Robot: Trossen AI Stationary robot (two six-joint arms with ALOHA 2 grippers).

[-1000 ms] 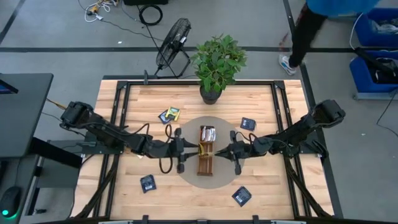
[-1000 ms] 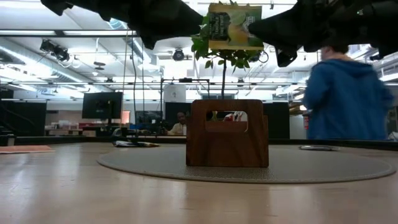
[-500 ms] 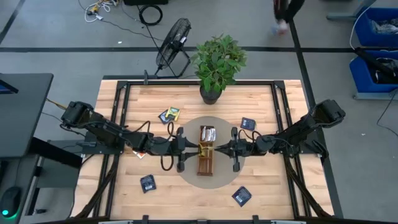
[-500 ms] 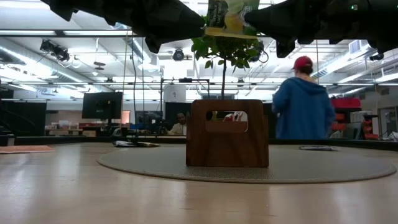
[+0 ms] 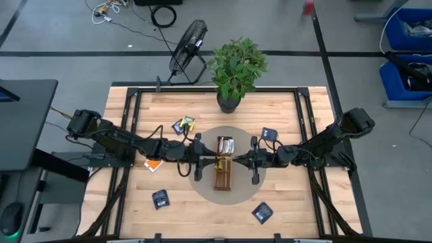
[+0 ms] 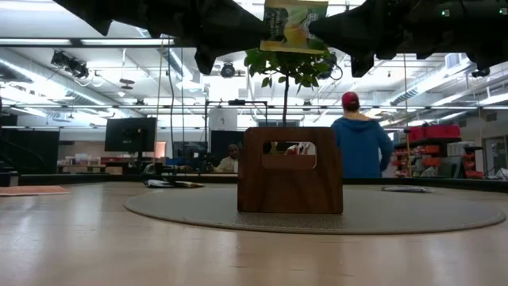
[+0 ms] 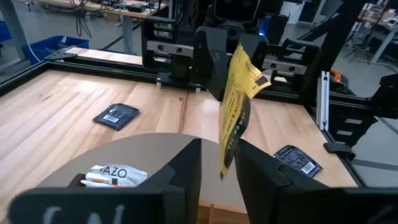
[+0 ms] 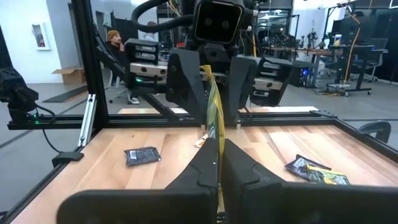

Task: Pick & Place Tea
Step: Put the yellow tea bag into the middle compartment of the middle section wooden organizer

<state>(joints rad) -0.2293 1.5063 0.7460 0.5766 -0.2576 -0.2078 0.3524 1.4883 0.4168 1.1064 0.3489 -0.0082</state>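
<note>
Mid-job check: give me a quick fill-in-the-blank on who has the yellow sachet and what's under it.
1. The yellow sachet is pinched by the ____ gripper.
2. The left gripper has its fingers ____ around the sachet.
3. Directly below the sachet stands the wooden ____.
4. The potted plant stands at the table's ____ edge.

Missing: right; open; tray; far

yellow sachet (image 7: pixel 237 99); navy sachets (image 5: pixel 160 198); brown tray (image 6: pixel 290 171); perhaps orange sachet (image 5: pixel 154 165).
</note>
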